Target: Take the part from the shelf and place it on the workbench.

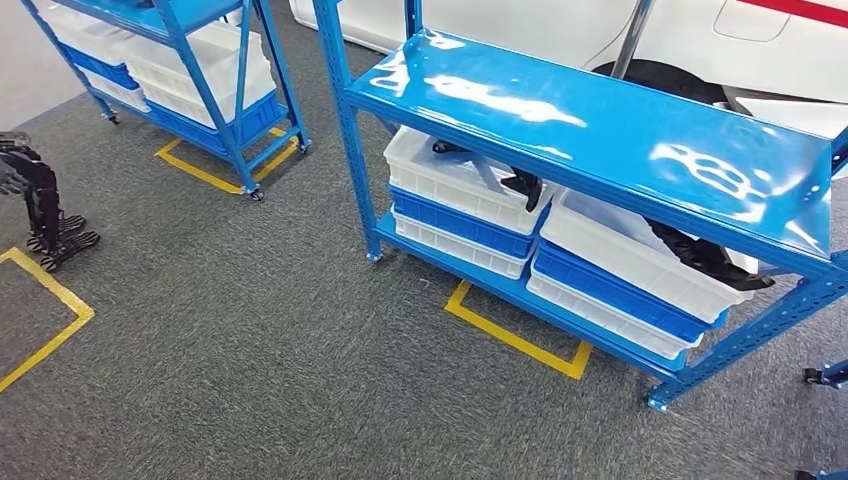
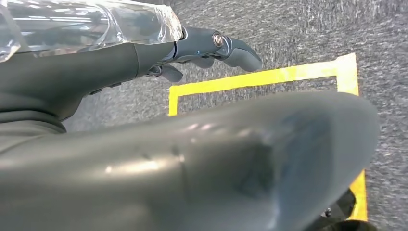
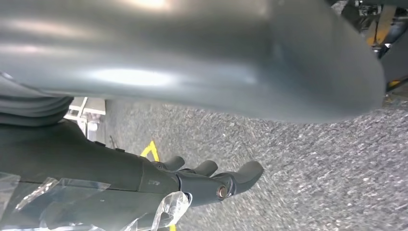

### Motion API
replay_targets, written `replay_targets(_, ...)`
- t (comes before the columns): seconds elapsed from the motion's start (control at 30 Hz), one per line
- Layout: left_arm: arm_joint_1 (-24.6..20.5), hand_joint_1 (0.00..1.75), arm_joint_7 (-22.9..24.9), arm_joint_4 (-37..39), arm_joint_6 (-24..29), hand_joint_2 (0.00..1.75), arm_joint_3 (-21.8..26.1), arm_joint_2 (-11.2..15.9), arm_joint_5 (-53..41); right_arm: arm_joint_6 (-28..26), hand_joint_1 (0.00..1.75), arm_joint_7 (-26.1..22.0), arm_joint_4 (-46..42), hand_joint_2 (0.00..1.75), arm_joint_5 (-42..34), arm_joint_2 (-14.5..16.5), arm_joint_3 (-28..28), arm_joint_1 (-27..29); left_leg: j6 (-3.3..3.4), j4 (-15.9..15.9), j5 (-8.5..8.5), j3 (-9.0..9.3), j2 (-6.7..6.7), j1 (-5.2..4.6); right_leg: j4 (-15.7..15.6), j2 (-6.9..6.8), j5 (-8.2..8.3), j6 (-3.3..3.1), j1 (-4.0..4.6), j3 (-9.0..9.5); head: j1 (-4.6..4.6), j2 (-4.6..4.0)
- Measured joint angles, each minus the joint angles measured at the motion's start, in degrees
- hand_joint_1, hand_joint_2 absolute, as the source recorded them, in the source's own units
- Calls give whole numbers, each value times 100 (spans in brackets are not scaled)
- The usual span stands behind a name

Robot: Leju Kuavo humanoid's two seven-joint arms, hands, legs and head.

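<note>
Both hands, left hand (image 2: 211,45) and right hand (image 3: 211,180), hang empty with fingers loosely extended; reaching under the low blue shelf (image 1: 600,125) for the black part (image 1: 705,255) risks striking its edge.

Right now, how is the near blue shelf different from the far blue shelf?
The near blue shelf has a bare shiny top, while the far blue shelf is cut off at the picture's top edge. The near one's white bins hold dark parts; in the far one's bins no parts can be made out. Both are blue, hold white and blue bins, and stand by yellow floor tape.
</note>
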Motion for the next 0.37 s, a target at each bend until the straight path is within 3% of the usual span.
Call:
replay_targets(0.03,-4,0,1,-2,-2,0,0,-10,1,0,0,4,5,0,-8,-7,0,9,26,-20,19,0,59,4,-5,24,8,35,-8,-14,0,0)
replay_targets(0.1,-13,0,5,-7,-3,0,0,-26,5,1,0,16,16,0,-20,-19,0,16,97,-73,66,10,184,28,160,-173,-114,87,0,-104,11,0)
replay_targets(0.17,-3,0,11,-8,-6,0,0,-30,8,2,0,25,20,0,-35,-25,0,9,149,-99,84,12,334,37,814,-512,-501,130,6,-399,23,0)
replay_targets(0.23,24,0,13,-8,-14,0,0,-30,9,2,0,30,20,0,-50,-26,0,5,166,-98,77,8,503,30,1582,-633,-830,184,-5,-751,25,0)
replay_targets(0.27,31,0,12,-8,-17,0,-1,-30,9,2,0,36,20,0,-57,-27,0,6,163,-96,73,8,579,30,1725,-650,-842,206,-14,-811,24,0)
replay_targets(0.3,32,0,11,-8,-20,0,-1,-31,9,2,0,44,20,0,-63,-31,0,9,155,-96,66,13,650,33,1625,-673,-742,223,-27,-747,25,0)
replay_targets(0.37,27,0,10,-8,-20,0,-1,-33,8,2,0,57,20,0,-73,-40,0,13,130,-93,49,33,744,40,1094,-755,-456,239,-44,-451,26,0)
